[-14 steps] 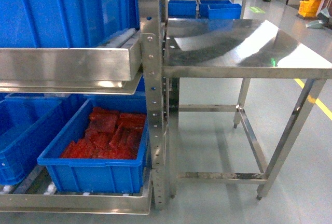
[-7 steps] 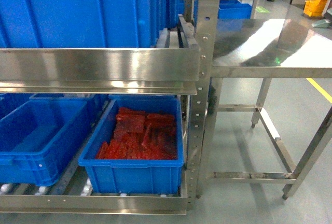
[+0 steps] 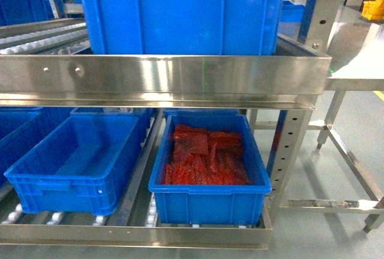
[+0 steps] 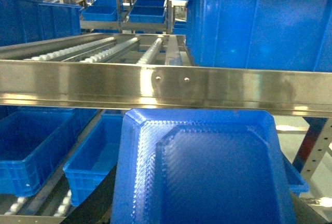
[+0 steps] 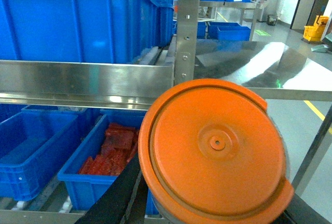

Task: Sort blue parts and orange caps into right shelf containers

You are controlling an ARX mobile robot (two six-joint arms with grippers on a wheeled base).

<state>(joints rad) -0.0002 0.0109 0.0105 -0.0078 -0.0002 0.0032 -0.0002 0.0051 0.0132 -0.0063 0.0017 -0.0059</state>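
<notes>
You are facing a stainless steel rack (image 3: 162,79) whose front rail runs across the middle of the head view. On the lower level, at bottom centre of that view, sits a blue crate (image 3: 210,190) filled with red-orange flat pieces (image 3: 204,157); just beside it on the left is a second blue crate (image 3: 78,163) with nothing visible inside. A tall blue bin (image 3: 180,10) stands on the upper level, top centre, with bare rollers (image 3: 42,37) to its left. A steel table (image 3: 360,61) is at the right edge. Neither gripper appears in the head view. In the left wrist view, a blue moulded tray-shaped part (image 4: 207,167) fills the lower centre, in front of the rack rail; the fingers are hidden, so you cannot tell how wide they stand or how they hold it. In the right wrist view, a round orange cap (image 5: 215,149) fills the lower right, in front of the red-filled crate; there too the fingers are hidden behind the cap.
</notes>
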